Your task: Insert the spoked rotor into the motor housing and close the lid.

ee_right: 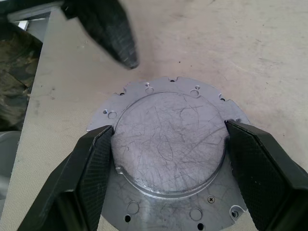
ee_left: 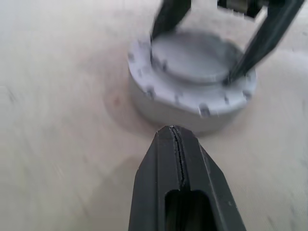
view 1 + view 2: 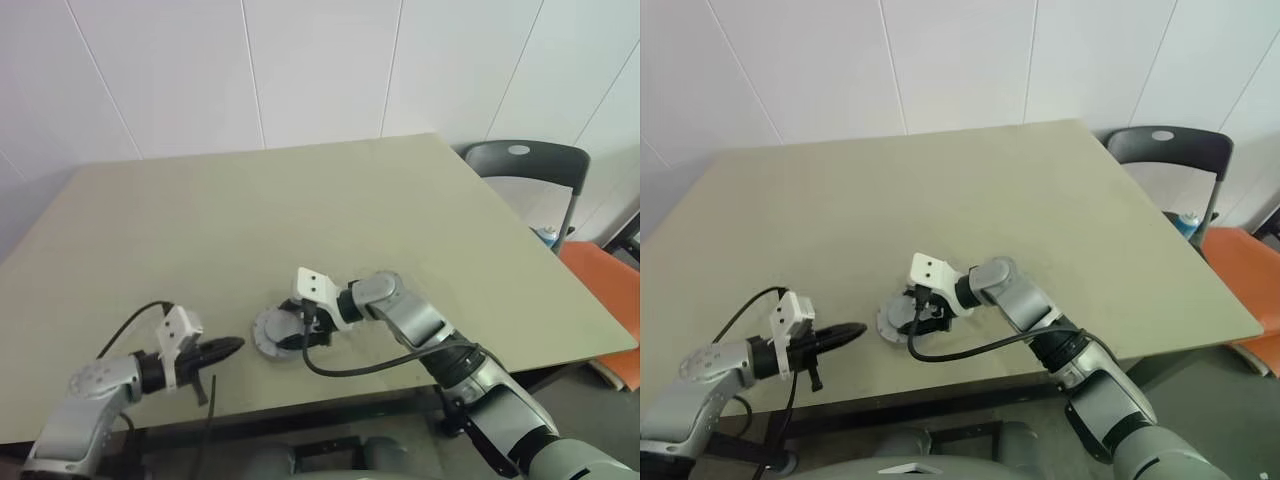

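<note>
table [image 3: 300, 210] | one lid [image 1: 168, 144] | right end effector [image 1: 168, 159] gripping it | left end effector [image 2: 177, 144] closed

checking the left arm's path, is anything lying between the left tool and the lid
Nothing: bare table separates the shut left tool from the lid, as the left wrist view shows.

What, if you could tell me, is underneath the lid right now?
The lid sits on a grey round body standing on the table. The right gripper straddles the lid's raised centre. Whatever is inside is covered.
</note>
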You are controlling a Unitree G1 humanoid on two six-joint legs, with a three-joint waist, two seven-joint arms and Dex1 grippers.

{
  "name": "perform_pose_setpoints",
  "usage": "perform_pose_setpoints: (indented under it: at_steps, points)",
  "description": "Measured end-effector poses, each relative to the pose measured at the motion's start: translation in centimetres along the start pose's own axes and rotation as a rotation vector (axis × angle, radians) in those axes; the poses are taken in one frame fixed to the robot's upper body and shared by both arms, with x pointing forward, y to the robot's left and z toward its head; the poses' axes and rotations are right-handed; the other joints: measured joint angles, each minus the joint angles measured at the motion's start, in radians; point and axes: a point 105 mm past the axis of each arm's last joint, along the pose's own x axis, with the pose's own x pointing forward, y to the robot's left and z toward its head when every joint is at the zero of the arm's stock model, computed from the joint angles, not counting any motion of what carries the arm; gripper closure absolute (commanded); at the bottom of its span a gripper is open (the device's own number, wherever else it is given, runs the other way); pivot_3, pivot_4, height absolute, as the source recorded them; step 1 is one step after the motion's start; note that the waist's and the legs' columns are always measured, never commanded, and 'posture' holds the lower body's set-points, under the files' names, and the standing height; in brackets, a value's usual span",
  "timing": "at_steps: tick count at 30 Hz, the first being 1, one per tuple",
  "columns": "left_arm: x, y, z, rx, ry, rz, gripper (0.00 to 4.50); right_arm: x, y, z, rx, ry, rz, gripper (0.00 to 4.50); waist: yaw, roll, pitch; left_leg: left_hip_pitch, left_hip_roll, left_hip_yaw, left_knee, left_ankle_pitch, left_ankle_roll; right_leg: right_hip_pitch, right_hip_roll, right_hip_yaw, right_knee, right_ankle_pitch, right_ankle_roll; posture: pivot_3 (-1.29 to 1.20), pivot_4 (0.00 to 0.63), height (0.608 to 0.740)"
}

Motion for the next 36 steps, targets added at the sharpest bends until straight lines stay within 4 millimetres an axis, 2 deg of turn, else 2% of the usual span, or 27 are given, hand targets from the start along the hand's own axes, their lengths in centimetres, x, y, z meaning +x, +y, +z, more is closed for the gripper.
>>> perform_pose_setpoints:
  at_steps: [5, 8, 21, 32, 35, 36]
  points:
    - [1.3, 1.6, 3.6, 0.057, -0.091, -0.015, 4.50, 0.0, -0.1, 0.0, -0.006, 0.000, 0.001, 1.23, 0.005, -0.001, 0.000, 0.000, 0.000, 0.000, 0.000, 0.000, 0.000, 0.001, 0.001, 0.000, 0.002, 0.000, 0.000, 0.00, 0.000, 0.740]
    - [1.9, 2.1, 4.4, 0.053, -0.111, -0.039, 4.50, 0.0, -0.2, 0.0, -0.008, 0.000, 0.002, 1.23, 0.007, -0.001, 0.000, 0.000, 0.000, 0.000, 0.000, 0.001, 0.000, 0.001, 0.001, 0.000, 0.003, 0.000, 0.000, 0.00, 0.000, 0.740]
    - [4.7, 0.7, 2.0, -0.069, -0.080, -0.178, 4.50, -0.1, -0.5, -0.1, -0.008, 0.002, -0.005, 1.23, 0.014, -0.001, 0.000, 0.000, 0.000, 0.000, 0.003, 0.001, -0.001, 0.000, 0.001, 0.000, 0.008, 0.000, 0.000, 0.00, 0.000, 0.740]
    - [6.1, 1.3, 0.8, -0.031, -0.036, -0.173, 4.50, -0.1, -0.8, -0.4, 0.008, 0.009, -0.019, 1.23, 0.018, 0.002, -0.002, 0.006, 0.000, 0.000, 0.003, -0.001, -0.004, 0.004, 0.000, -0.001, 0.008, -0.001, 0.000, 0.00, 0.000, 0.740]
    - [6.2, 1.5, 0.6, -0.038, -0.023, -0.173, 4.50, -0.1, -1.0, -0.5, 0.024, 0.017, -0.033, 0.16, 0.016, 0.004, -0.002, 0.012, 0.000, 0.000, 0.003, -0.001, -0.004, 0.010, -0.001, -0.001, 0.007, -0.001, 0.000, 0.00, 0.000, 0.740]
    - [6.2, 1.5, 0.5, -0.036, -0.016, -0.175, 4.50, -0.1, -1.1, -0.6, 0.033, 0.023, -0.043, 0.04, 0.014, 0.005, -0.003, 0.014, 0.001, -0.001, 0.003, -0.001, -0.005, 0.012, -0.001, -0.002, 0.006, -0.001, 0.000, 0.00, 0.000, 0.740]
